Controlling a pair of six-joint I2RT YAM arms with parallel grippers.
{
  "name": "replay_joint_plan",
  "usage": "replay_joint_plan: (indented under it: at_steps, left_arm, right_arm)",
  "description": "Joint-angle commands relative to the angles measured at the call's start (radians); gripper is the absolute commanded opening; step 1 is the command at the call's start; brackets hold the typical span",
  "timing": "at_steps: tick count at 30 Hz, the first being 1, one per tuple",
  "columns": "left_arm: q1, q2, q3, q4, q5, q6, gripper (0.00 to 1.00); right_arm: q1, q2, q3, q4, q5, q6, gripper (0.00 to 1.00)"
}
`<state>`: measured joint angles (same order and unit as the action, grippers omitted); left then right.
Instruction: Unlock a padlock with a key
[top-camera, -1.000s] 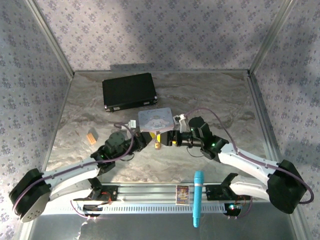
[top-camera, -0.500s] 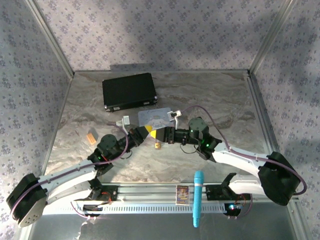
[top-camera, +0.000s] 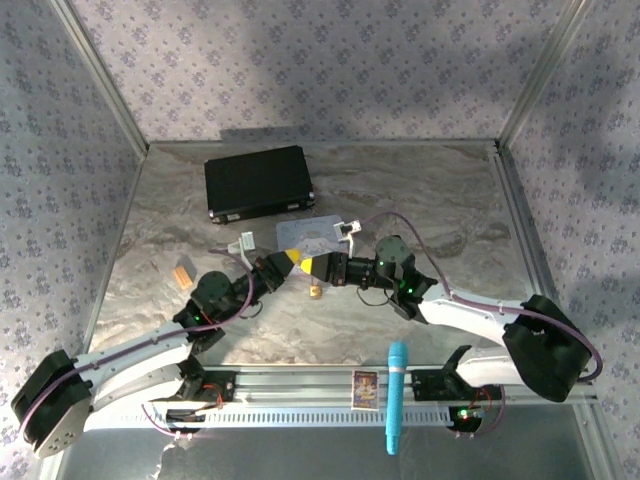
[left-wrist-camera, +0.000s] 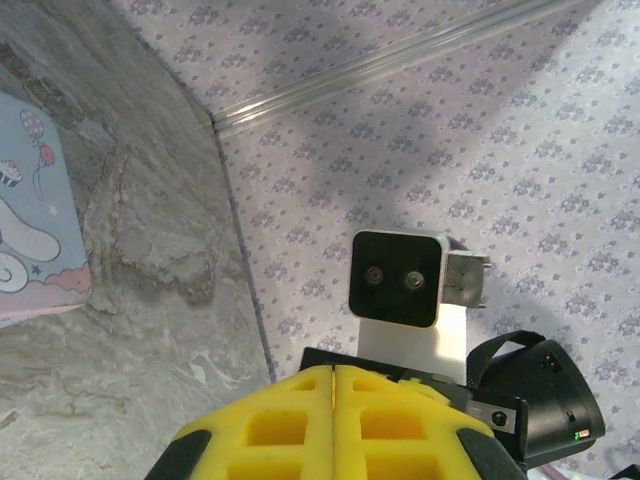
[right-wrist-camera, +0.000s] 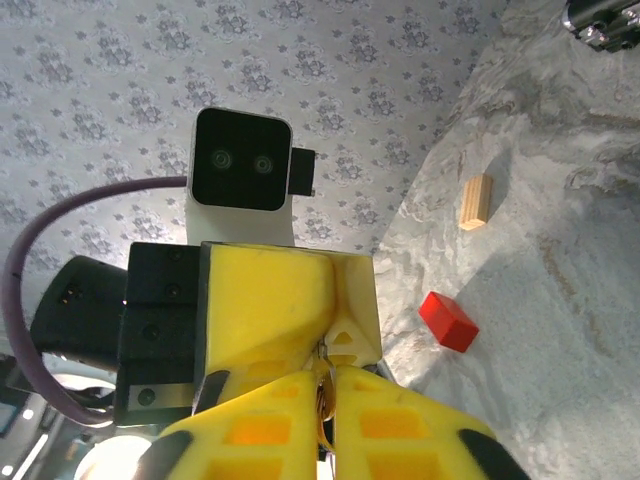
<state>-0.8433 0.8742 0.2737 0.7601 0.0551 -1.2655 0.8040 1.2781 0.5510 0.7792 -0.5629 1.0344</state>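
Observation:
The tiny brass padlock (top-camera: 315, 292) lies on the marble table (top-camera: 420, 190), just in front of the two grippers' tips. My right gripper (top-camera: 312, 265) is shut on a thin silvery-gold metal piece seen edge on, the key (right-wrist-camera: 326, 388), which pokes out past its yellow pads (right-wrist-camera: 400, 420). My left gripper (top-camera: 291, 260) faces it from the left with its fingers (right-wrist-camera: 270, 300) pressed together. Its tips touch the key's far end, and I cannot tell whether they pinch it. In the left wrist view the left gripper (left-wrist-camera: 333, 372) shows no gap and nothing between its pads.
The pastel cartoon tin (top-camera: 310, 237) sits right behind both grippers. A black case (top-camera: 258, 182) lies at the back left. A wooden block (top-camera: 183, 273) and a small red block (right-wrist-camera: 447, 320) lie left of the grippers. A blue pen-like tool (top-camera: 396, 395) rests on the front rail.
Both grippers have moved back toward the tin and closed in on each other until their tips meet. The padlock has stayed where it was on the table.

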Motion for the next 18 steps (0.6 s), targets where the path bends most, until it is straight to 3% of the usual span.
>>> replay_joint_plan:
  at_steps: [1,8,18]
  left_arm:
    - [0.003,-0.017,-0.011,0.017,-0.005,0.0,0.0]
    - [0.003,-0.013,-0.037,0.028,-0.014,-0.027,0.0]
    - [0.003,-0.029,-0.05,0.019,-0.028,-0.029,0.0]
  right_arm:
    - [0.0,0.001,-0.013,0.064,0.017,0.004,0.05]
    - [0.009,0.032,0.012,0.068,0.002,0.007,0.16]
    - [0.02,0.077,0.033,0.114,0.005,0.025,0.16]
